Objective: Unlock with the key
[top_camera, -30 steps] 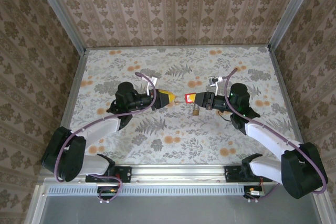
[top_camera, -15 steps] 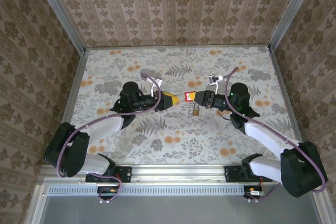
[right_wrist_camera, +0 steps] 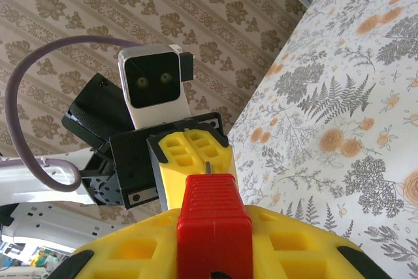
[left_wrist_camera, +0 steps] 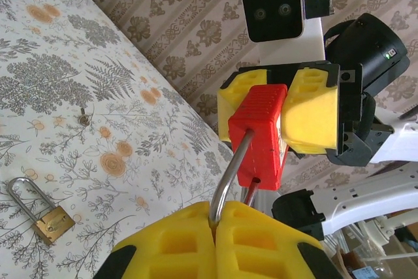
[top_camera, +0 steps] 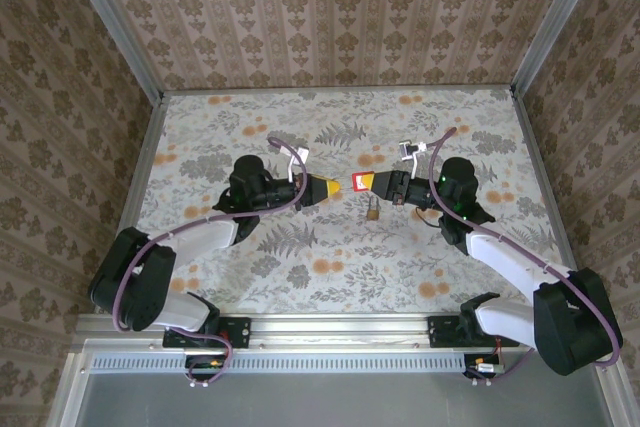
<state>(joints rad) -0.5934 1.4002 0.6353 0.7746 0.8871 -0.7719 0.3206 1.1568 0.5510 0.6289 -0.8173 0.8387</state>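
Both claws are clamped on one small thing in mid-air at the middle of the overhead frame. The right claw (top_camera: 368,184) grips the red body of a padlock (top_camera: 359,184), and the left claw (top_camera: 325,188) is closed on the end of its silvery metal part. In the left wrist view that metal shackle runs from the red body down into the seam between the yellow fingers (left_wrist_camera: 170,246) at the bottom edge, and it reads as curved there. That double hold is the likely trouble: if either arm pulls, twists or drifts before the other lets go, the red padlock could spring free and drop to the table (top_camera: 300,277). Both claws letting go at once would end the same way. The brass padlock (top_camera: 372,212) lies loose and flat just below the red one in the overhead frame, touched by neither claw. I judge that pushing a key into it there would only slide it along unless one claw pins it first, and its keyhole cannot be made out. The table carries a pale print of grey ferns and orange blossoms. Walls of brown damask wallpaper (top_camera: 330,7) close it in, with metal corner posts (top_camera: 110,22) at upper left and upper right. A metal rail (top_camera: 340,325) runs along the bottom, where the arm bases sit.
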